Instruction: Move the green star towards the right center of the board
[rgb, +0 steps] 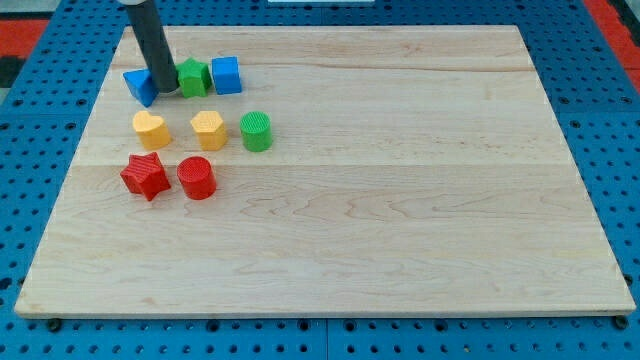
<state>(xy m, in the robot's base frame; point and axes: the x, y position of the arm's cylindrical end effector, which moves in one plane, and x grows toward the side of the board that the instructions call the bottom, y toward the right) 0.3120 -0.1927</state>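
Note:
The green star (194, 77) lies near the top left of the wooden board (400, 200), between a blue block (140, 85) of unclear shape on its left and a blue cube (227, 75) on its right. My tip (165, 91) stands just left of the green star, touching or nearly touching it, and right of the blue block on the left. The rod comes down from the view's top edge and hides part of that blue block.
Below that row lie a yellow heart (150, 129), a yellow hexagon-like block (208, 129) and a green cylinder (256, 131). Lower still lie a red star (145, 176) and a red cylinder (197, 178). A blue pegboard (600, 110) surrounds the board.

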